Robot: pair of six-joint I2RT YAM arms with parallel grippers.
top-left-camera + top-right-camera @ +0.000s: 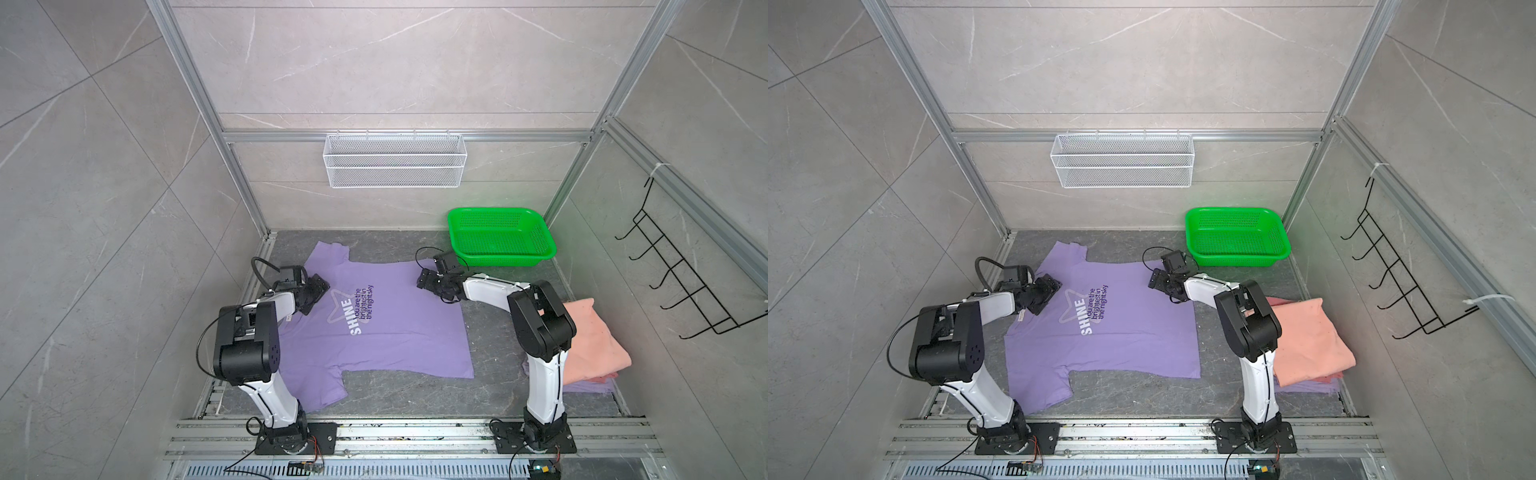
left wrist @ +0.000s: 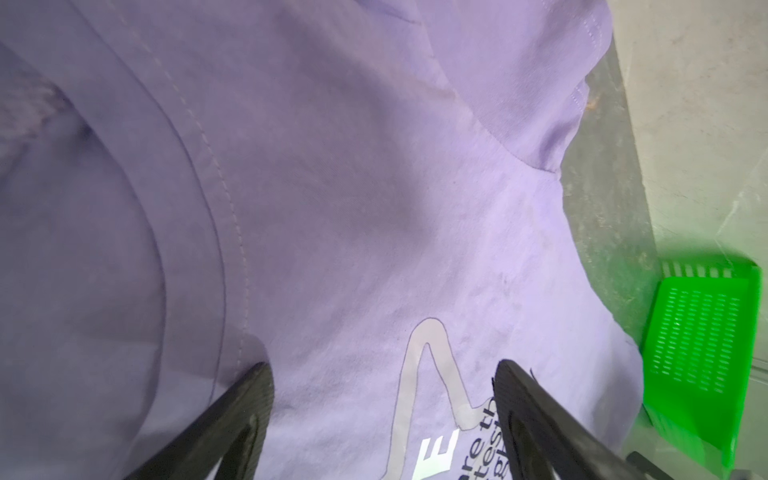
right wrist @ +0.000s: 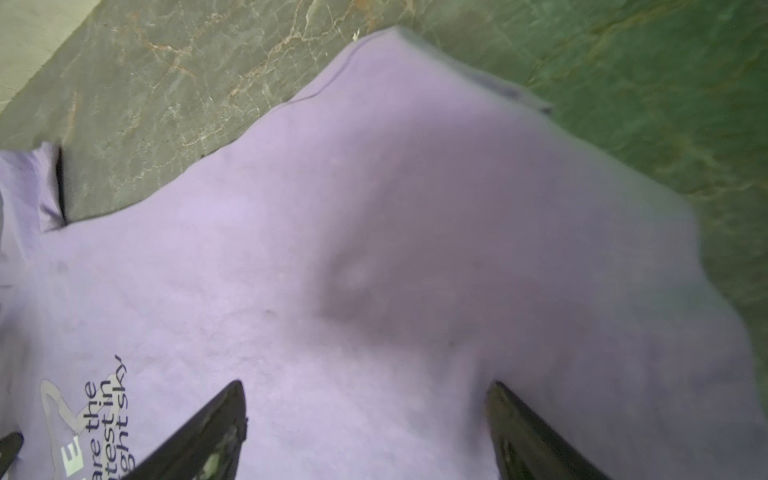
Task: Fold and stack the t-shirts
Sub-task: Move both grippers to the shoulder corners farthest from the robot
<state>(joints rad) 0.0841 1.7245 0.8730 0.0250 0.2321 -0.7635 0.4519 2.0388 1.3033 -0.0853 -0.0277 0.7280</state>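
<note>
Left gripper (image 1: 318, 286) (image 1: 1052, 286): over the collar end of the purple tee, beside the tip of the star print. The left wrist view shows its jaws (image 2: 382, 370) spread wide with only flat fabric between them and nothing gripped. Whether the fingertips touch the cloth cannot be told.

Purple tee (image 1: 395, 328) (image 1: 1133, 336) (image 2: 332, 208) (image 3: 415, 249): spread flat on the counter between the two arms with the print side up. The collar points left and the hem right, with one sleeve toward the back wall and the other toward the front rail. The white "SHINE" star print sits left of its middle.

Counter (image 1: 415, 395) (image 1: 1142, 395): dark marbled, with bare surface in front of the tee and to its right.

Wire basket (image 1: 395, 160): white, hung on the back wall above the counter.

Right gripper (image 1: 422, 279) (image 1: 1152, 280): over the tee's back right part, near the hem corner. In the right wrist view its jaws (image 3: 365, 388) stand wide apart with plain fabric between them and nothing held. Contact cannot be told.

Green basket (image 1: 500, 239) (image 1: 1237, 237) (image 2: 698, 332): in the back right corner of the counter, just behind the right gripper and apart from the tee.

Pink tee (image 1: 590, 345) (image 1: 1308, 340): folded, on top of a stack at the right edge of the counter and partly hidden by the right arm. A purple layer (image 1: 590, 388) (image 1: 1308, 388) shows beneath it.

Hook rack (image 1: 681, 282): black wire, on the right wall.
</note>
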